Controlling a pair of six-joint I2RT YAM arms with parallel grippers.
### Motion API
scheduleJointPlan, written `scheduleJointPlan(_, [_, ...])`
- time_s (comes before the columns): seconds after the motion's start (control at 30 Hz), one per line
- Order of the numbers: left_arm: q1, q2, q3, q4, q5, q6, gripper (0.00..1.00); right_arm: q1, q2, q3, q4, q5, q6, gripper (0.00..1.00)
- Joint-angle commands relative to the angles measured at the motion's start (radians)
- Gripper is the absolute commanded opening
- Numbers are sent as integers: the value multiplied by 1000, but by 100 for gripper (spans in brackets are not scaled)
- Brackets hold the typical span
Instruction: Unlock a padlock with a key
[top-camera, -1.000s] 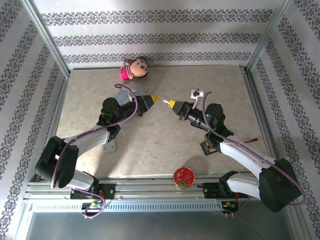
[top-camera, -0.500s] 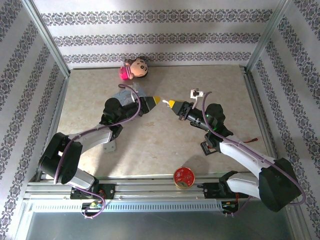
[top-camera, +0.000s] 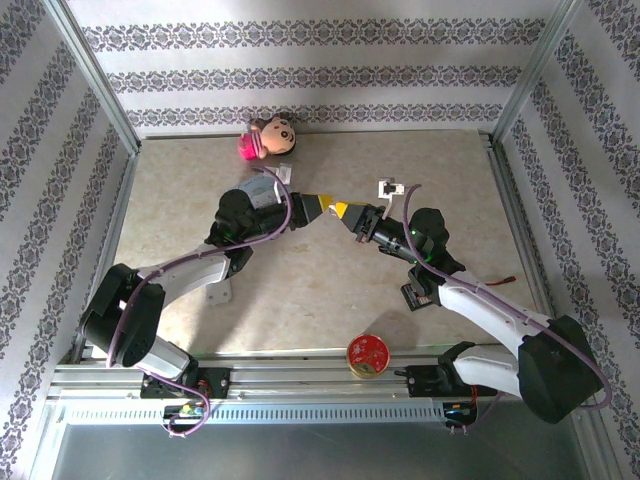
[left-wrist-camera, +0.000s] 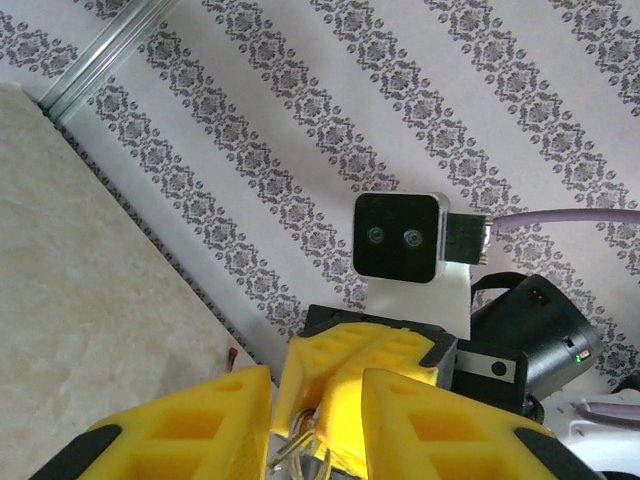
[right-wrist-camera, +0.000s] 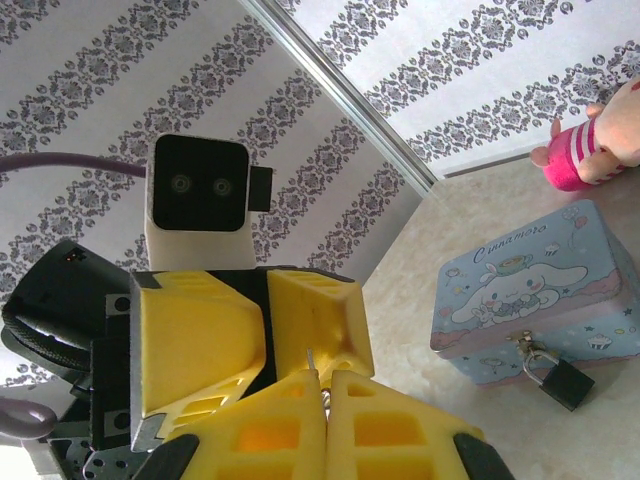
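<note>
Swung in tip to tip with the right gripper (top-camera: 340, 208), our left gripper (top-camera: 322, 203) should close its half-spread jaws squarely on what seems the key (right-wrist-camera: 310, 358) pinched in the right jaws; the padlock (right-wrist-camera: 562, 381) hangs behind our left jaws.

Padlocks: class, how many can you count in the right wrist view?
1. The padlock hangs from the front clasp of the pale blue tin, lying on the table. More may be hidden behind the tin.

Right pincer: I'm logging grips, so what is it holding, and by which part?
A thin metal piece, probably the key, pinched in the shut fingertips of the right pincer; a good part of it pokes out, but the gripped part cannot be told.
</note>
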Motion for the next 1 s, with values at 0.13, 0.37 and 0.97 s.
scheduleJointPlan(0.13, [-12,-7,-8,9,15,22,28,14,-27,3,48,-5,4,0])
scheduleJointPlan(0.37, [-13,-10,-16,1,20,29,16,15,-25,5,48,-7,4,0])
scheduleJointPlan(0.97, [-12,-216,132,-694,-47,523,0,-10,-59,69,-265,-45,-148,26])
